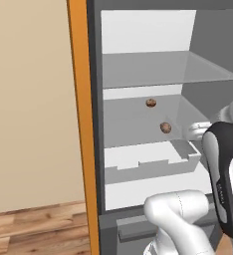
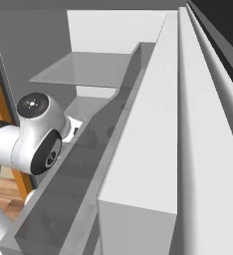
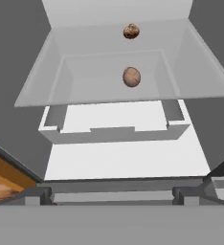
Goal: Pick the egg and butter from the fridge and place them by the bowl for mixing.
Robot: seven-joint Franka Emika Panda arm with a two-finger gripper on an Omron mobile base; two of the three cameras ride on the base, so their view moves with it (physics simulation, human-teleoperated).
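Open grey fridge (image 1: 138,64), translucent shelves (image 3: 118,86)

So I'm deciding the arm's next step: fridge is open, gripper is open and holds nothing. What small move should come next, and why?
Probably ease the open gripper forward and up toward the nearer brown egg-like item on the glass shelf of the fridge. It lies ahead of the fingertips, untouched, with a second one farther back. I cannot make out any butter.

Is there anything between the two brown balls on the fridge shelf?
No. In the hand view, just bare shelf lies between the near brown ball and the far one.
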